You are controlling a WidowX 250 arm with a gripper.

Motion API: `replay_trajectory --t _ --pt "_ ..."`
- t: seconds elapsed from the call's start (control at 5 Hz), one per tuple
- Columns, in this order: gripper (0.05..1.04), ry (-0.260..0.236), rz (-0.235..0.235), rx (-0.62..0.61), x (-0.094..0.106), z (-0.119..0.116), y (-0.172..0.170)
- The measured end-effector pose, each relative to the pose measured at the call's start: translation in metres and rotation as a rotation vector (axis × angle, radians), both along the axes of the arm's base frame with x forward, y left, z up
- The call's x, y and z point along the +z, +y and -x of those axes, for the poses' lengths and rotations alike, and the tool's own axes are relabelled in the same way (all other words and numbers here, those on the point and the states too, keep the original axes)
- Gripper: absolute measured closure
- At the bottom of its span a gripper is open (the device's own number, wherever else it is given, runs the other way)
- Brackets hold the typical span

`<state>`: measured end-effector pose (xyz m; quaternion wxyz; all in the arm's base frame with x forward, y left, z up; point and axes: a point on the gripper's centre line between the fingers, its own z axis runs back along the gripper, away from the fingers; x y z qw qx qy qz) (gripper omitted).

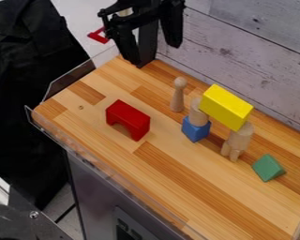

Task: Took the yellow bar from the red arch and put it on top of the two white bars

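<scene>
At the top edge, hangs with the jaws of the gripper (157,56) spread apart over the board (199,187). Has below the red arch (128,117); farther off, the peg (177,96), the blue block (196,130) under one of two white bars (241,136), and across both, the yellow bar (226,107); beyond, the green wedge (267,168).

Yellow bar (226,107) (tilted) atop pale cylinders (239,136)

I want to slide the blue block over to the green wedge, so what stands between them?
In the camera view, a pale wooden piece on short legs stands between them, under one end of the yellow bar.
</scene>
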<state>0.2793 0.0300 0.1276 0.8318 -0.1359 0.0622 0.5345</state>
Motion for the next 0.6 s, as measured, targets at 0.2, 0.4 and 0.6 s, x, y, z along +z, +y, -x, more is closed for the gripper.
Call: replay_trajectory --t 0.2,0.4,0.6 --pt "0.085 0.013 -0.072 0.072 -0.0034 -0.0006 0.0056" --pt "0.085 0.011 -0.191 0.306 -0.0056 0.0032 0.0063" --pt "0.085 -0.015 -0.330 0.552 -0.0043 0.0078 0.0123"
